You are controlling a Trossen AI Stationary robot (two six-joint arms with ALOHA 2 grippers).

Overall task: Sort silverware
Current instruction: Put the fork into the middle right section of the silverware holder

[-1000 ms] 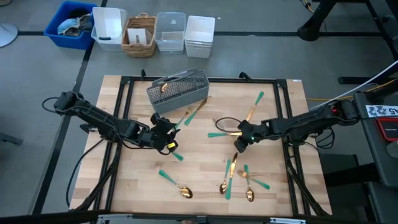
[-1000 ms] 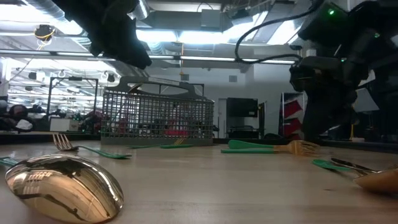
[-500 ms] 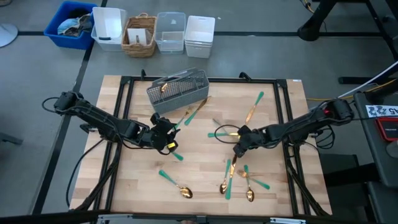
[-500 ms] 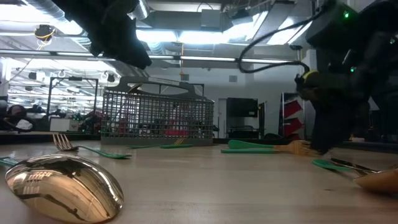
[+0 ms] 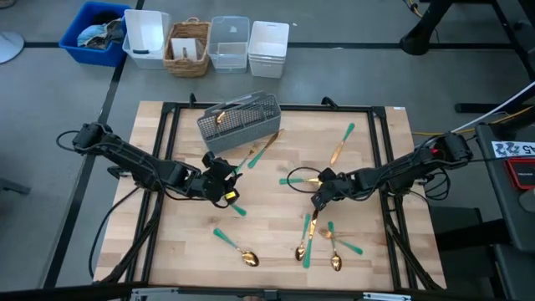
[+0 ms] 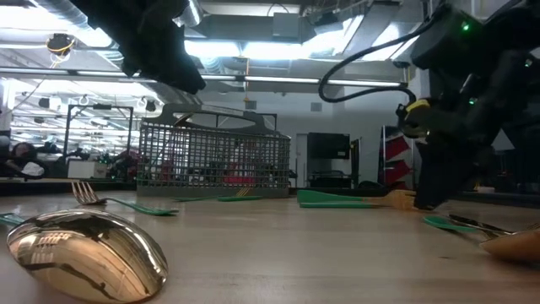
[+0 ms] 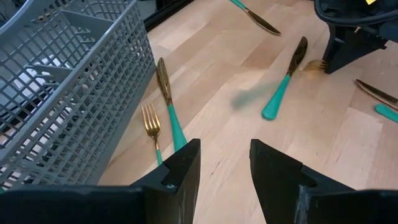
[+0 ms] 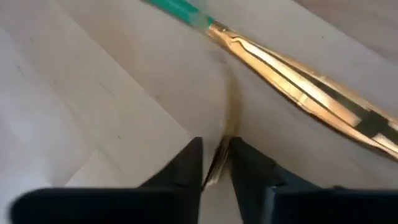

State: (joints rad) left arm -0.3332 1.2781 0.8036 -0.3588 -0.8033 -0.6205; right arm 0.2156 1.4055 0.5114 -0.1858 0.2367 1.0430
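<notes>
The right gripper is down on the table at the gold end of a fork, whose teal handle runs away toward the left arm's side, its jaws nearly closed, apparently pinching a thin gold edge; the left gripper hovers open by the caddy.

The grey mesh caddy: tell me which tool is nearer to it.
Left. The left tool sits just below the caddy in the high view, beside the fork and knife lying against it. The right tool is farther off, across the table's middle, down at a fork.
</notes>
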